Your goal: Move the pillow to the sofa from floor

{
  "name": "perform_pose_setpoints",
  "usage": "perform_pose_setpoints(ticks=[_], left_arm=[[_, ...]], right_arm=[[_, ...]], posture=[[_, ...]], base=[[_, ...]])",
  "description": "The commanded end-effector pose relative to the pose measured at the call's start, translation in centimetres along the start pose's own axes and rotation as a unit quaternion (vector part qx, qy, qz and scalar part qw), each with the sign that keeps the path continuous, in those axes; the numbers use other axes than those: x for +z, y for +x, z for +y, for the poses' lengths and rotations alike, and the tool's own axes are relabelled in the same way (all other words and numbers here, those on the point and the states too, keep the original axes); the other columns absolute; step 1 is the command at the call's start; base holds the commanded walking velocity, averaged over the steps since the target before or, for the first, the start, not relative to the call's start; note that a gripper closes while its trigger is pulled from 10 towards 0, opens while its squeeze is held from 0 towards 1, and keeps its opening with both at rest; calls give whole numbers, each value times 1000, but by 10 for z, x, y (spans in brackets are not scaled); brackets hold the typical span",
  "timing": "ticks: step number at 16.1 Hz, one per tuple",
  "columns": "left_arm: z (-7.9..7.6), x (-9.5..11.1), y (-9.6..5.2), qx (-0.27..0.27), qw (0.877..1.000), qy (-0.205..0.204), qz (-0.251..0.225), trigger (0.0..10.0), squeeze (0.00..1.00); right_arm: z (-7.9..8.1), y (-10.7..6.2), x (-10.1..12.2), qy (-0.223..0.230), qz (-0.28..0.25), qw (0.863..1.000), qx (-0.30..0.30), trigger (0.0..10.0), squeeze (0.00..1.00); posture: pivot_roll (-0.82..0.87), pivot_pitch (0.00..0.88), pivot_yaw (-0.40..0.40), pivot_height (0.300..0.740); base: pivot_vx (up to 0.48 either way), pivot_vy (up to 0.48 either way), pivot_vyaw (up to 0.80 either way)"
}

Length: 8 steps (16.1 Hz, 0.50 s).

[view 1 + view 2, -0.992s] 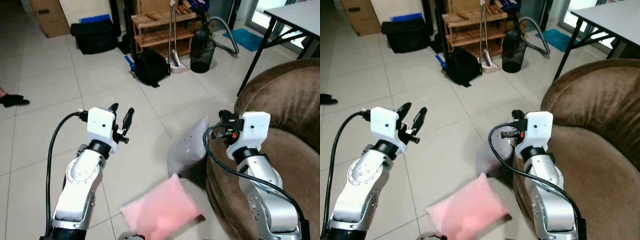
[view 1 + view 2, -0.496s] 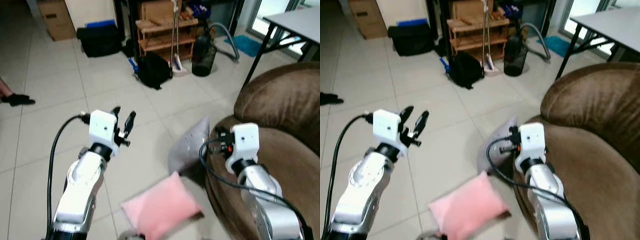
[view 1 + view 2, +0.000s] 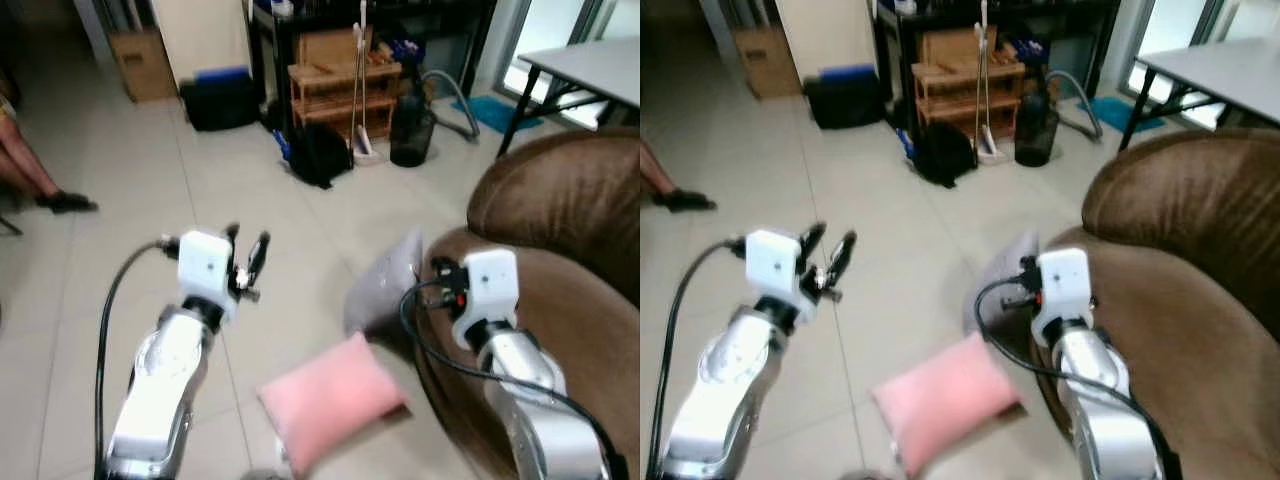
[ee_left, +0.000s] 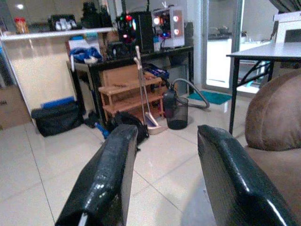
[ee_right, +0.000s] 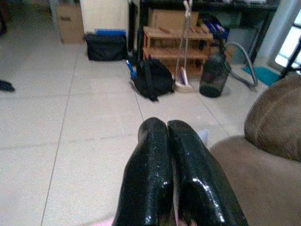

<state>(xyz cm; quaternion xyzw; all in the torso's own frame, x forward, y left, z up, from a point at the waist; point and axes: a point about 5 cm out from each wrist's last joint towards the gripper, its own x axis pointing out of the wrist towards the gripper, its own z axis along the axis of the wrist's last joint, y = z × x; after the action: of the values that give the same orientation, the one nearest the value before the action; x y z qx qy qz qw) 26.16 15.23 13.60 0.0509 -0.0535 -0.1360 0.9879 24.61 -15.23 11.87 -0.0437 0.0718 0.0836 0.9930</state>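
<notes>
While the pink pillow [image 3: 333, 395] lies flat on the tiled floor [image 3: 120, 250], just beside the front edge of the brown sofa [image 3: 570, 250], both arms are raised in front of the robot and neither touches it. The left gripper [image 3: 246, 254] is held up over bare tiles, well apart from the pillow, with its two black fingers [image 4: 106, 183] spread apart and nothing between them. The right gripper [image 5: 169, 174] is raised beside the sofa's front edge, its fingers pressed together and holding nothing.

A second, grey pillow [image 3: 388, 282] stands tilted against the sofa's front, just behind the pink one and next to the right arm.

Farther back, a black backpack [image 3: 320, 155] sits on the floor in front of a low wooden shelf [image 3: 345, 85]. A broom and dustpan [image 3: 357, 100] lean near the shelf, and a dark bin [image 3: 410, 135] with a grey hose [image 3: 455, 95] stands beside them. A black bag [image 3: 220, 100] rests against the wall, near a cardboard box [image 3: 140, 62]. A table [image 3: 580, 65] with black legs stands behind the sofa. At the left edge, a person's leg and dark shoe [image 3: 65, 202] rest on the tiles.
</notes>
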Motion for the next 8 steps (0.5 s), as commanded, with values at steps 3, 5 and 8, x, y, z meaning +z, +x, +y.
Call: perform_pose_setpoints(ticks=[3,5,8], left_arm=[[3,4,-2,8,1000,2,-4,10000,0],[3,4,-2,11,1000,3,-5,10000,0],[6,6,0,20,1000,4,-5,10000,0]], right_arm=[[0,0,6,1,-10,1000,-1,10000,0],[-1,1,6,1,-9,1000,-2,10000,0],[-4,3,7,3,-8,1000,-7,10000,0]], posture=[[-28,0,26,740],[-28,2,24,740],[-20,10,14,740]], base=[[0,107,0],[0,328,0],[0,334,0]])
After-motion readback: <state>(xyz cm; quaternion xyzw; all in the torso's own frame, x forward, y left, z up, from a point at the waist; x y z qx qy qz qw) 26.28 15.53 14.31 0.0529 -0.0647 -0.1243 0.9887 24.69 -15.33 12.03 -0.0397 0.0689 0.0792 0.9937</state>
